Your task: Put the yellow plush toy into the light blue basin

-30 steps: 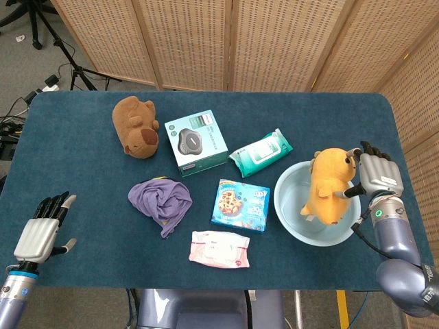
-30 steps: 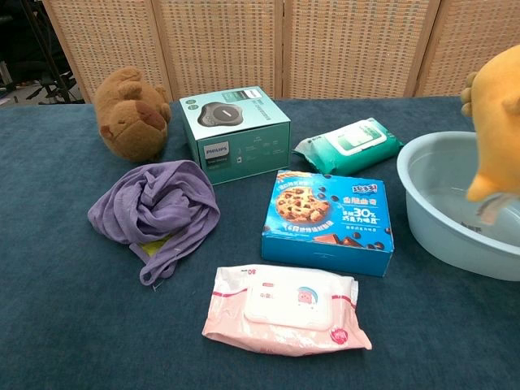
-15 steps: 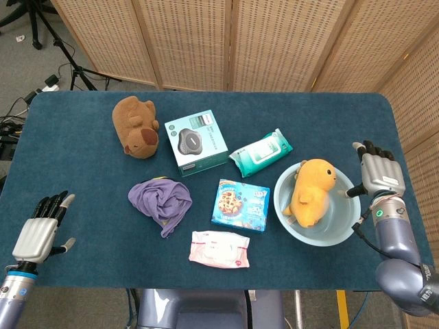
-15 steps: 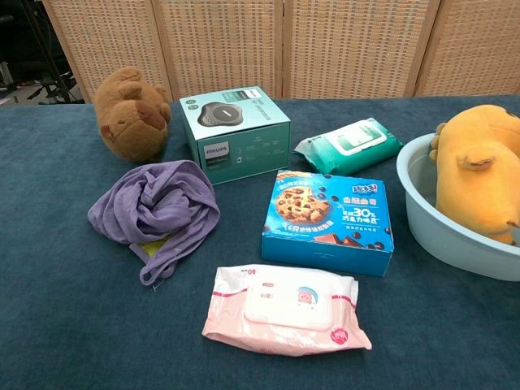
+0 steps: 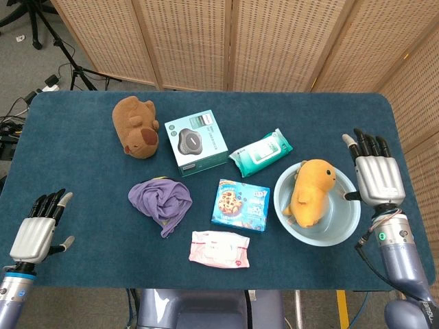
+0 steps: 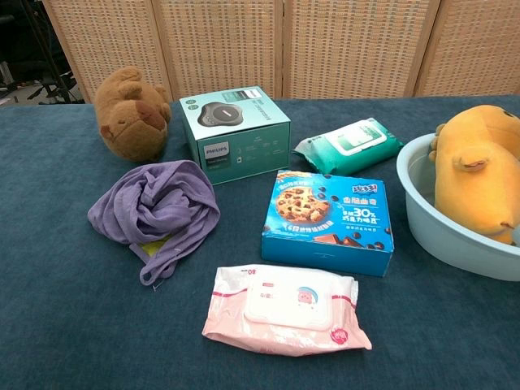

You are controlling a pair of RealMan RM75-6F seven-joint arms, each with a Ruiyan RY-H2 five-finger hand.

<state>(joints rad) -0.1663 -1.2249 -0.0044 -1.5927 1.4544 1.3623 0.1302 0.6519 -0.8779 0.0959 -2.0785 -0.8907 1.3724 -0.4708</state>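
Note:
The yellow plush toy (image 5: 310, 192) lies inside the light blue basin (image 5: 346, 230), leaning on its left wall. The chest view shows the yellow plush toy (image 6: 479, 175) filling the light blue basin (image 6: 443, 236) at the right edge. My right hand (image 5: 374, 175) hovers just right of the basin, fingers spread, holding nothing. At the table's near left corner my left hand (image 5: 38, 229) is open and empty. Neither hand appears in the chest view.
A brown plush (image 5: 136, 127), a teal Philips box (image 5: 195, 142) and a green wipes pack (image 5: 260, 152) lie at the back. A purple cloth (image 5: 162, 201), a blue cookie box (image 5: 241, 203) and a pink wipes pack (image 5: 219, 248) lie nearer.
The yellow toy dropped from my right hand into the basin and settled there. My right hand let go, spread its fingers and pulled slightly right. The left hand barely moved.

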